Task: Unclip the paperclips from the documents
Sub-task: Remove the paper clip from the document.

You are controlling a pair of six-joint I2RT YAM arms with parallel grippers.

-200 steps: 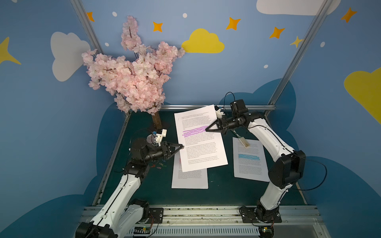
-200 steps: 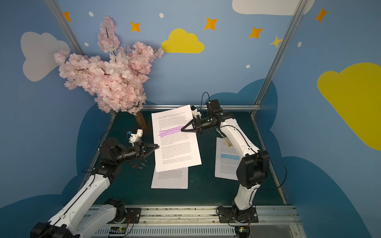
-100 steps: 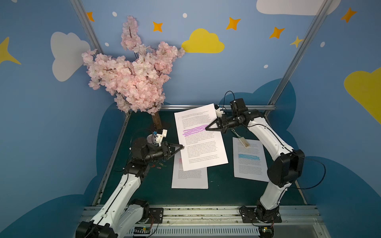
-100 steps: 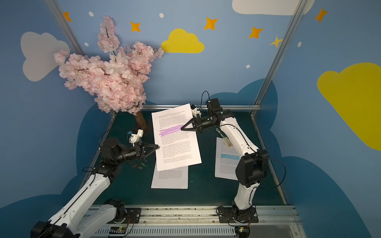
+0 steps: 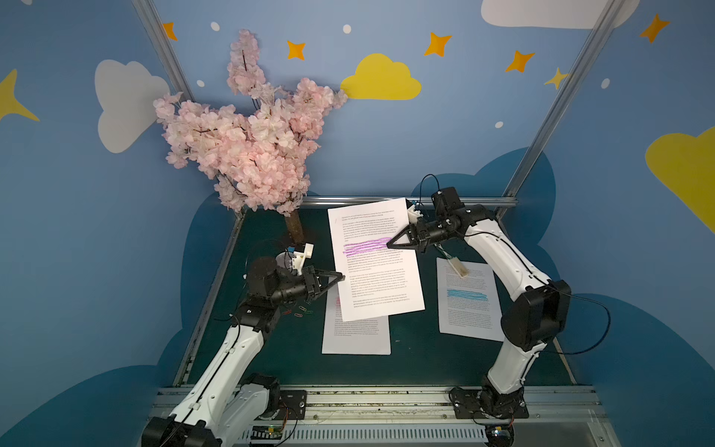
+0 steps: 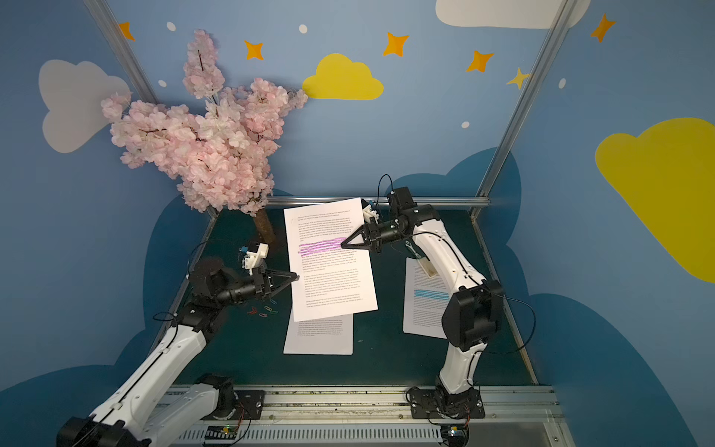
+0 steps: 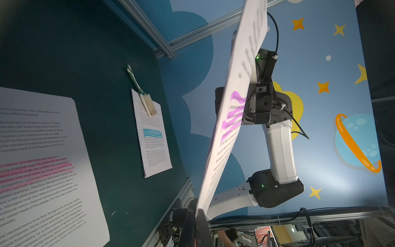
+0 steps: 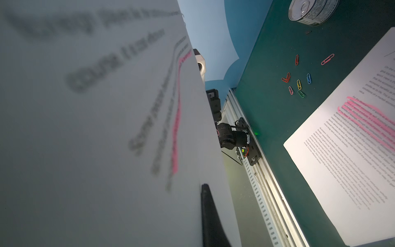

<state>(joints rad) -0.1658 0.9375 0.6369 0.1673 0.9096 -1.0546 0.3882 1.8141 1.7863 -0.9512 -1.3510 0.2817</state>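
Note:
A document with a purple band point(image 5: 371, 267) hangs tilted above the mat between both arms. My left gripper point(image 5: 340, 276) is shut on its left edge, and in the left wrist view the sheet point(image 7: 226, 128) runs into the closed gripper point(image 7: 199, 211). My right gripper point(image 5: 388, 244) is shut on the right edge by the purple band; one finger point(image 8: 208, 209) shows in front of the page point(image 8: 96, 128). A pink-band document point(image 5: 356, 334) lies flat underneath and a blue-band document point(image 5: 468, 305) lies to the right. Several loose coloured paperclips point(image 8: 298, 81) lie on the mat under my left arm point(image 5: 300, 311).
A green-and-white brush point(image 5: 458, 267) lies on the far end of the blue-band page. A pink blossom tree point(image 5: 247, 147) stands at the back left corner, with a tin can point(image 8: 312, 10) near its trunk. Metal rails edge the green mat point(image 5: 418, 356).
My left gripper has closed the last bit onto the page's left edge. The held page has lifted slightly at its far end. Both arms have stayed almost where they were.

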